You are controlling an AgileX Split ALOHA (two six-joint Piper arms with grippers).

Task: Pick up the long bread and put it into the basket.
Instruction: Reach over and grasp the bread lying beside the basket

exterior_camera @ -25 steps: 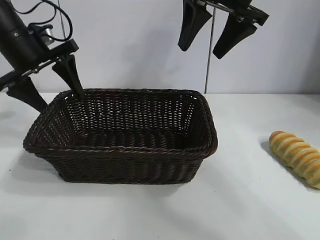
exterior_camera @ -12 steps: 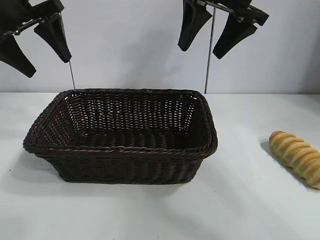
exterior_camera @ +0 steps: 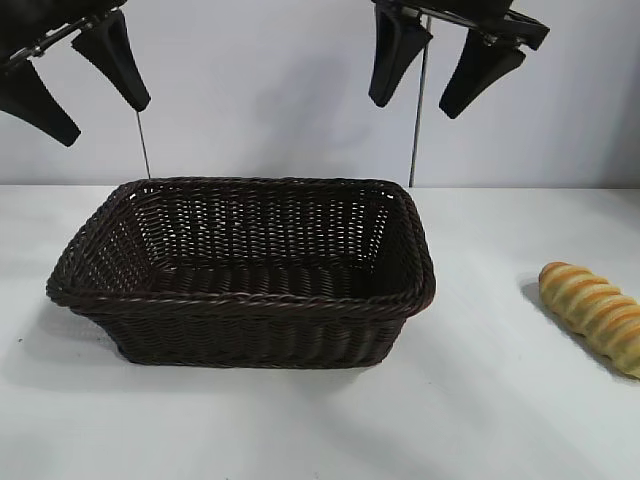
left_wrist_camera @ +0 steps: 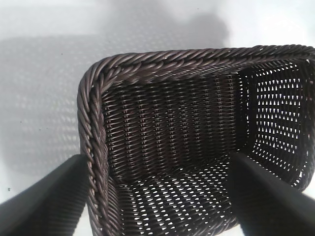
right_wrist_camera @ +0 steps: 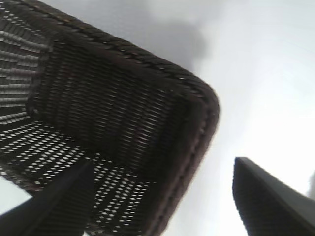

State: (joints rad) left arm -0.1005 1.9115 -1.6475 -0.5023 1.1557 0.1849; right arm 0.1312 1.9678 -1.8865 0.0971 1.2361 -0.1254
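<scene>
The long bread (exterior_camera: 593, 316) lies on the white table (exterior_camera: 500, 420) at the far right, well apart from the basket (exterior_camera: 240, 300). The left gripper (exterior_camera: 85, 85) and the right gripper (exterior_camera: 433, 90) hang above the basket's two ends, fingers spread and apparently holding nothing

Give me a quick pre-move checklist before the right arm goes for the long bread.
1. Long bread free on the table, right of the basket: ok.
2. Right gripper open, empty, high above the basket's right end: ok.
3. Left gripper open, raised over the left end: ok.
4. Basket empty, upright: ok.
5. Bread's far end runs out of the exterior view: cannot tell.
</scene>
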